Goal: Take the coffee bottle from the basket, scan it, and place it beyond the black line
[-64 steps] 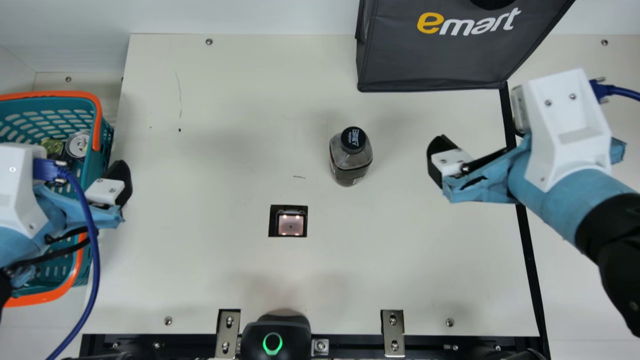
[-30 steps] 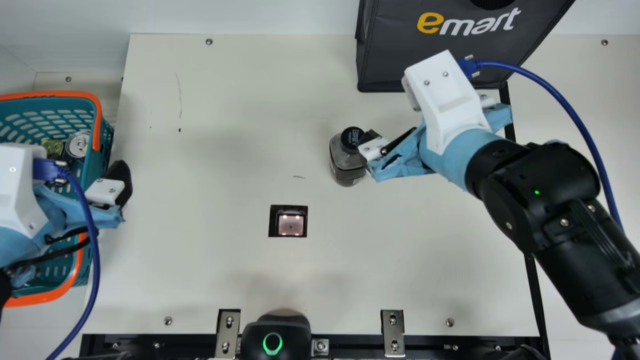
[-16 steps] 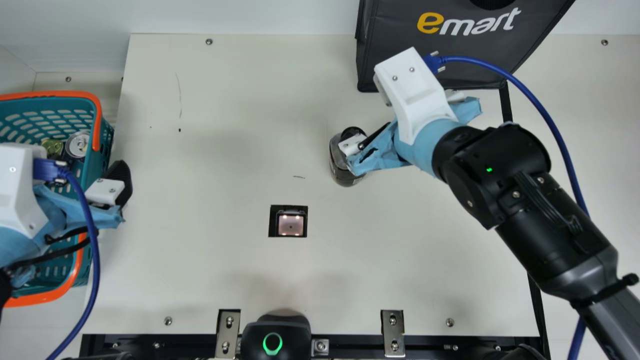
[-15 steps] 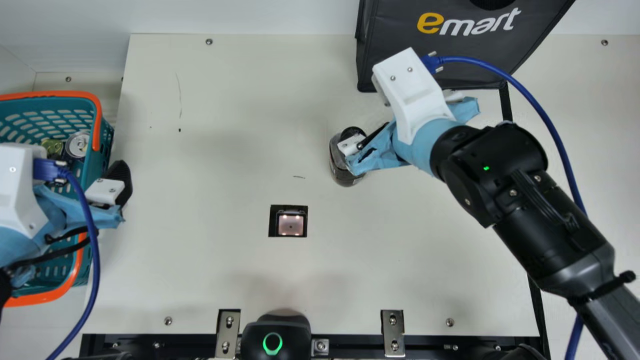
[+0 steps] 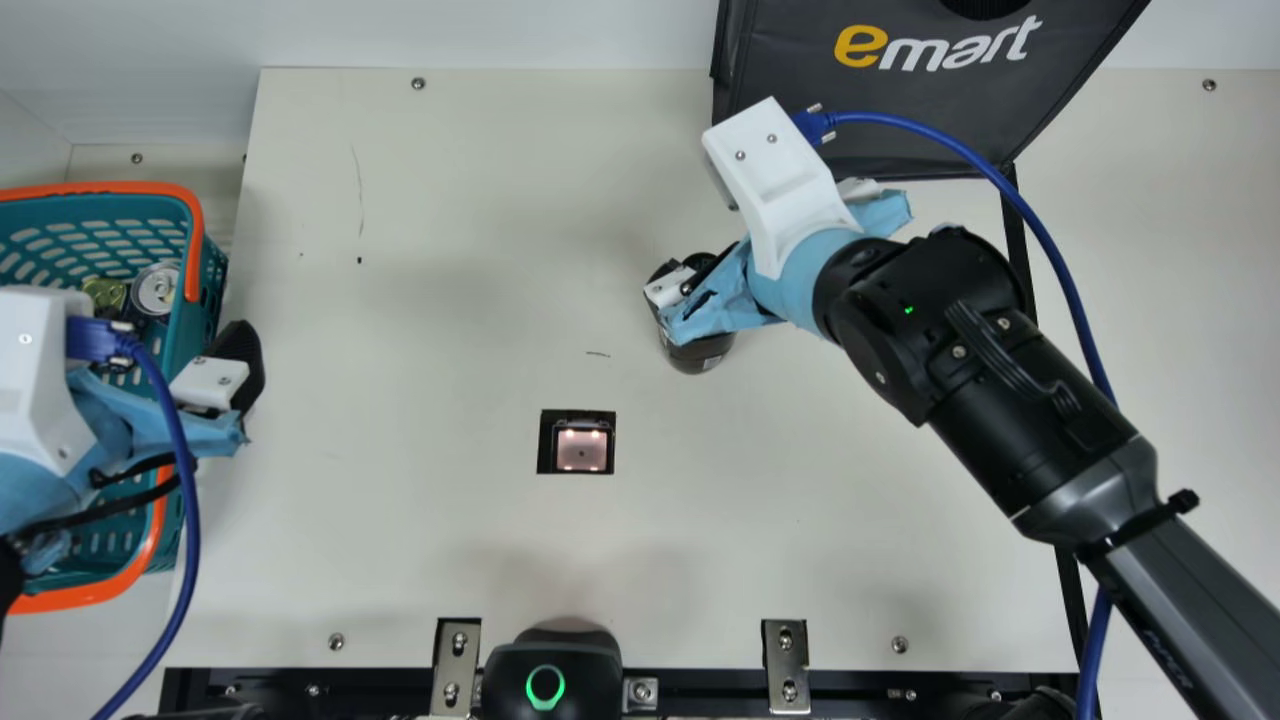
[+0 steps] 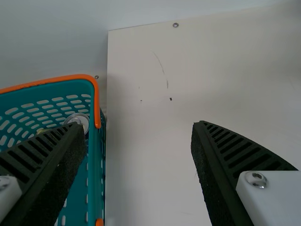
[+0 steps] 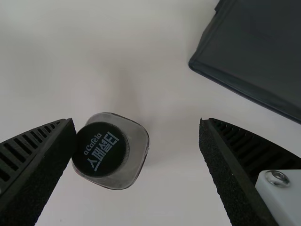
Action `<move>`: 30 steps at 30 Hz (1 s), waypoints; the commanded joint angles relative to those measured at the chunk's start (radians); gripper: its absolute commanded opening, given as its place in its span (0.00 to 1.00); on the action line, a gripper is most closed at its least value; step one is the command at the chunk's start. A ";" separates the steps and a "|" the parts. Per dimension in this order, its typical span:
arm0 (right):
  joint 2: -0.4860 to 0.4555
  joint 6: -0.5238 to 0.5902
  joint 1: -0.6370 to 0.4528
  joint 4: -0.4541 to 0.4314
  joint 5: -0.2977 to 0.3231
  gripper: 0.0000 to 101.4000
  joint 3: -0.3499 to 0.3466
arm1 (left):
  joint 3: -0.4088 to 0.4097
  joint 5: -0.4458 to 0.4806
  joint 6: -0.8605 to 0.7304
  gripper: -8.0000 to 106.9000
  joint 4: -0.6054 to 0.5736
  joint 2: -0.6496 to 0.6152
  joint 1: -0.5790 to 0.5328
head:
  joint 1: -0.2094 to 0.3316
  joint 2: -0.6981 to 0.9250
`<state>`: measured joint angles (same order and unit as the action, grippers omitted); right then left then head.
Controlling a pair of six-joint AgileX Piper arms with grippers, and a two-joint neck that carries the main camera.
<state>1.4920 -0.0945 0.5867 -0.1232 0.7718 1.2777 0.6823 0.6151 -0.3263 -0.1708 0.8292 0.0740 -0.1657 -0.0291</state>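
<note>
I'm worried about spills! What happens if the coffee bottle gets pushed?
The coffee bottle stands upright, so a high push might tip it. Being squarish, it probably won't roll easily. Its smooth shoulder could feel slippery.

We see smooth, clear plastic on the coffee bottle [image 7: 139, 141], a matt cap [image 7: 101, 160], smooth plastic on the basket [image 5: 100, 212], a shiny metal can [image 5: 155, 288], a matt cloth-like bag [image 5: 790, 50] and a smooth table [image 5: 400, 520].
</note>
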 commanded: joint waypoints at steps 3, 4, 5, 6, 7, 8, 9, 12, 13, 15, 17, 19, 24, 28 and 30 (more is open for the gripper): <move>0.014 0.000 0.007 0.001 0.011 0.90 0.002 | 0.000 0.000 0.000 0.85 0.000 0.000 0.000 | 0.027 0.002; 0.017 0.000 0.008 0.002 0.011 0.90 0.004 | 0.000 0.000 0.000 0.85 0.000 0.000 0.000 | 0.027 0.002; 0.019 0.000 0.010 0.004 0.010 0.90 0.005 | 0.000 0.000 0.000 0.85 0.000 0.000 0.000 | 0.027 0.002; 0.021 0.000 0.012 0.005 0.011 0.90 0.007 | 0.000 0.000 0.000 0.85 0.000 0.000 0.000 | 0.027 0.002; 0.022 0.000 0.014 0.005 0.011 0.90 0.010 | 0.000 0.000 0.000 0.85 0.000 0.000 0.000 | 0.027 0.002; 0.023 0.001 0.015 0.006 0.012 0.90 0.013 | 0.000 0.000 0.000 0.85 0.000 0.000 0.000 | 0.027 0.002; 0.023 0.001 0.015 0.005 0.014 0.90 0.016 | 0.000 0.000 0.000 0.85 0.000 0.000 0.000 | 0.027 0.002; 0.020 0.005 0.014 0.003 0.022 0.90 0.029 | 0.000 0.000 0.000 0.85 0.000 0.000 0.000 | 0.027 0.002; 0.019 0.006 0.013 0.001 0.026 0.90 0.034 | 0.000 0.000 0.000 0.85 0.000 0.000 0.000 | 0.027 0.002; 0.015 0.010 0.010 -0.001 0.033 0.90 0.043 | 0.000 0.000 0.000 0.85 0.000 0.000 0.000 | 0.027 0.002; 0.010 0.014 0.004 -0.003 0.041 0.90 0.052 | 0.000 0.000 0.000 0.85 0.000 0.000 0.000 | 0.027 0.002; 0.006 0.018 -0.001 -0.004 0.046 0.90 0.060 | 0.000 0.000 0.000 0.85 0.000 0.000 0.000 | 0.027 0.002; -0.004 0.025 -0.010 -0.005 0.054 0.90 0.072 | 0.000 0.000 0.000 0.85 0.000 0.000 0.000 | 0.027 0.002; -0.010 0.027 -0.012 -0.004 0.058 0.90 0.080 | 0.000 0.000 0.000 0.85 0.000 0.000 0.000 | 0.027 0.002; -0.012 0.027 -0.010 -0.004 0.059 0.90 0.082 | 0.000 0.000 0.000 0.85 0.000 0.000 0.000 | 0.027 0.002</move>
<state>1.4811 -0.0678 0.5756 -0.1297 0.8345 1.3587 0.6823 0.6151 -0.3263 -0.1708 0.8292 0.0740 -0.1657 -0.0291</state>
